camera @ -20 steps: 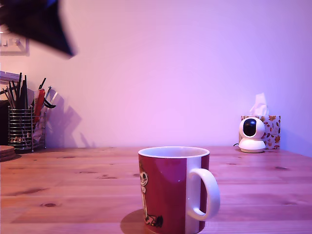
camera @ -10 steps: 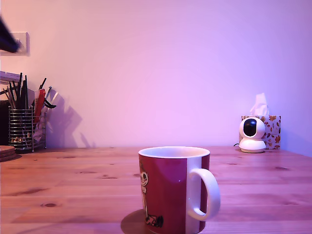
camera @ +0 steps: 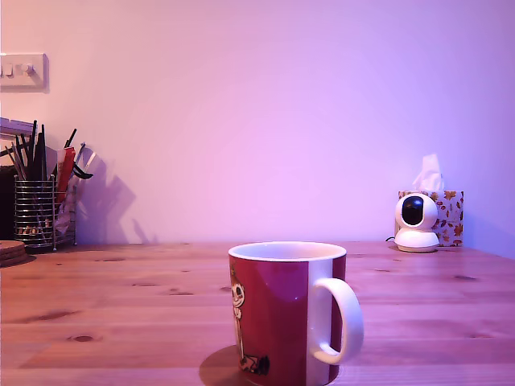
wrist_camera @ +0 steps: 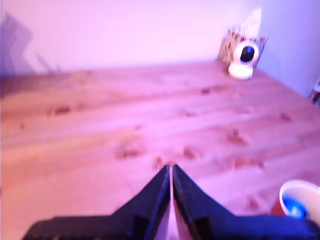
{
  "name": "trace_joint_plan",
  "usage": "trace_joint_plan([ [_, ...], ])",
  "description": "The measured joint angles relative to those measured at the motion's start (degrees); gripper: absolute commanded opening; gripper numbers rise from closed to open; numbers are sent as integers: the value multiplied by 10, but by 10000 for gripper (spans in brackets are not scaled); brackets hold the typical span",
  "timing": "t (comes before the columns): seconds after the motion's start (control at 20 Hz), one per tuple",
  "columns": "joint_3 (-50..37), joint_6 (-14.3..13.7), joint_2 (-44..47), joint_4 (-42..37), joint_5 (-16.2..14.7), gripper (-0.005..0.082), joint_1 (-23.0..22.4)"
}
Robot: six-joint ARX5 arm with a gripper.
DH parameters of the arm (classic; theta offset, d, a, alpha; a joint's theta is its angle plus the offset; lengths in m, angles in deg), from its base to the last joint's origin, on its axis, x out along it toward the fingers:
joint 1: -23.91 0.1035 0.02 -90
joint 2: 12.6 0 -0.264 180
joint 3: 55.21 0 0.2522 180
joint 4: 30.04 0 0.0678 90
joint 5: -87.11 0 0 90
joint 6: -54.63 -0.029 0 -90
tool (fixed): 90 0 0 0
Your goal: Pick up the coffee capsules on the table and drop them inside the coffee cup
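Gone from the exterior view, my arm has moved clear. My jaws are pressed together, empty, to the left of the dark red ceramic mug [wrist_camera: 299,202], a blue capsule [wrist_camera: 293,207] inside it.

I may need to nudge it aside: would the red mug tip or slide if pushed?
The mug looks ceramic, squat and flat-based, so it would probably slide on the smooth wooden table rather than tip. Likely heavy for its size; the handle could make it swivel.

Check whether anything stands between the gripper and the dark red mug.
Nothing visible does. In the wrist view, only bare light brown wooden tabletop lies between the black gripper, its tips closed, and the dark red ceramic mug with its white inside. A blue object lies in the mug.
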Motion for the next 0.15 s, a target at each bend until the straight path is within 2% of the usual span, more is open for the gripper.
trace_joint_plan([
  [0.15, 0, 0, 1, -1, 0, -19, 0],
])
